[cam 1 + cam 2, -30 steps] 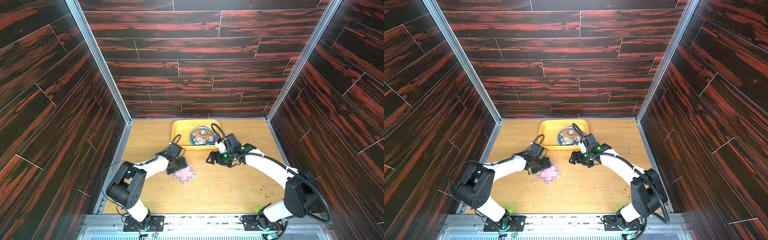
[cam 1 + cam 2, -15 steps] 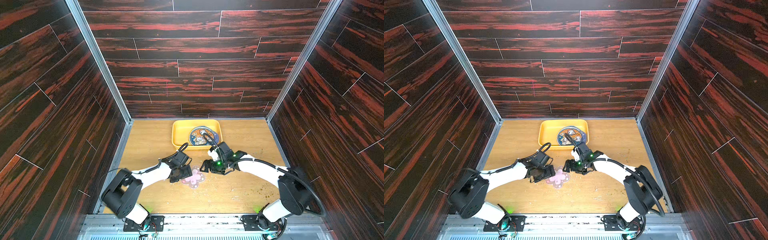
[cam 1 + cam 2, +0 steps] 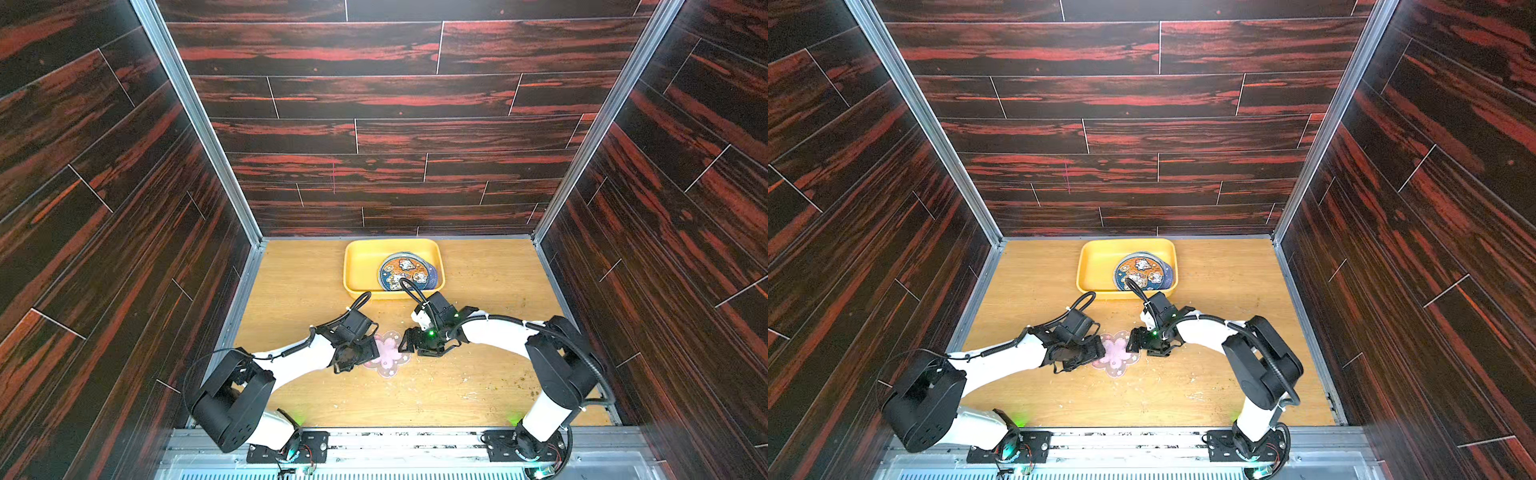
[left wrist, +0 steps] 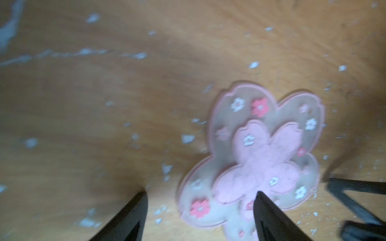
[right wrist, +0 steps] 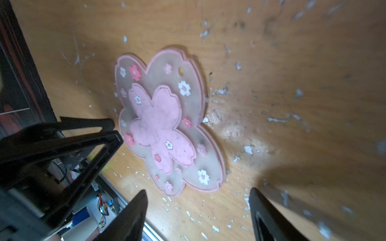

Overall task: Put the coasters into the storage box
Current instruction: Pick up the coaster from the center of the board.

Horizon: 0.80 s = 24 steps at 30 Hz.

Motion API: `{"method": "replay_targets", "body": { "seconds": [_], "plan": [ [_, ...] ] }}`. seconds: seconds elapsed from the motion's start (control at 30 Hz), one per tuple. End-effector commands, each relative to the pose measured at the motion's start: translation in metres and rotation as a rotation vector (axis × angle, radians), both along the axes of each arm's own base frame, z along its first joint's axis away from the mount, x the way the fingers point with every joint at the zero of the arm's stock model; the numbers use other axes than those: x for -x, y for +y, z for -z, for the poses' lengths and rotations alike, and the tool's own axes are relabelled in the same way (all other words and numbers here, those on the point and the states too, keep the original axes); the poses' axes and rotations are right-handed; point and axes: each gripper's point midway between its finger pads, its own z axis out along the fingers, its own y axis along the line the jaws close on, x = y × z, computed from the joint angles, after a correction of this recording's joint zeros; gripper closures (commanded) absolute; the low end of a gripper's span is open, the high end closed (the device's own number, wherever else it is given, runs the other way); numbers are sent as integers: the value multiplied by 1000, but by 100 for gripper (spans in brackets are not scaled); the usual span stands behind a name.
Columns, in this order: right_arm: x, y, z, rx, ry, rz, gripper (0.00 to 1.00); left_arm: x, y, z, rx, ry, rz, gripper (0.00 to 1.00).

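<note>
A pink translucent cherry-blossom coaster (image 3: 389,354) (image 3: 1116,354) lies flat on the wooden table, between my two grippers. My left gripper (image 3: 371,353) (image 4: 200,194) is open at its left side, with one fingertip (image 4: 260,196) over a petal of the pink coaster (image 4: 261,158). My right gripper (image 3: 404,343) (image 5: 198,191) is open just right of the pink coaster (image 5: 158,125), with bare table between its fingers. The yellow storage box (image 3: 357,266) (image 3: 1094,266) stands at the back middle. A round cartoon-print coaster (image 3: 408,272) (image 3: 1143,272) lies in its right half.
White flecks and crumbs are scattered over the table (image 3: 457,386). Dark wood-pattern walls close in the left, right and back. A metal rail (image 3: 395,444) runs along the front, where both arm bases sit. The right arm's cable loops over the box's front rim.
The left gripper has slid the pink coaster rightward toward the table's middle. The right gripper has come away from the box, forward and left, up to the coaster's other side.
</note>
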Motion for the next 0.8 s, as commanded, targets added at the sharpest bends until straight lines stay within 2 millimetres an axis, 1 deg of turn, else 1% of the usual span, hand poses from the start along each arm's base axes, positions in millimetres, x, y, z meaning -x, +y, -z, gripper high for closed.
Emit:
{"method": "replay_targets", "body": {
  "seconds": [0.0, 0.17, 0.37, 0.57, 0.67, 0.77],
  "plan": [
    [11, 4, 14, 9, 57, -17, 24, 24, 0, 27, -39, 104, 26, 19],
    [14, 6, 25, 26, 74, -17, 27, 30, -6, 32, -45, 121, 48, 21],
    [14, 7, 32, 31, 83, -10, 33, 33, -9, 33, -43, 127, 57, 23],
    [15, 6, 37, 40, 92, -11, 35, 34, -11, 34, -42, 129, 61, 26],
    [16, 5, 38, 42, 95, -10, 35, 34, -11, 33, -43, 126, 60, 31],
    [17, 5, 39, 41, 98, -10, 36, 33, -11, 32, -43, 121, 57, 42]
  ]
}}
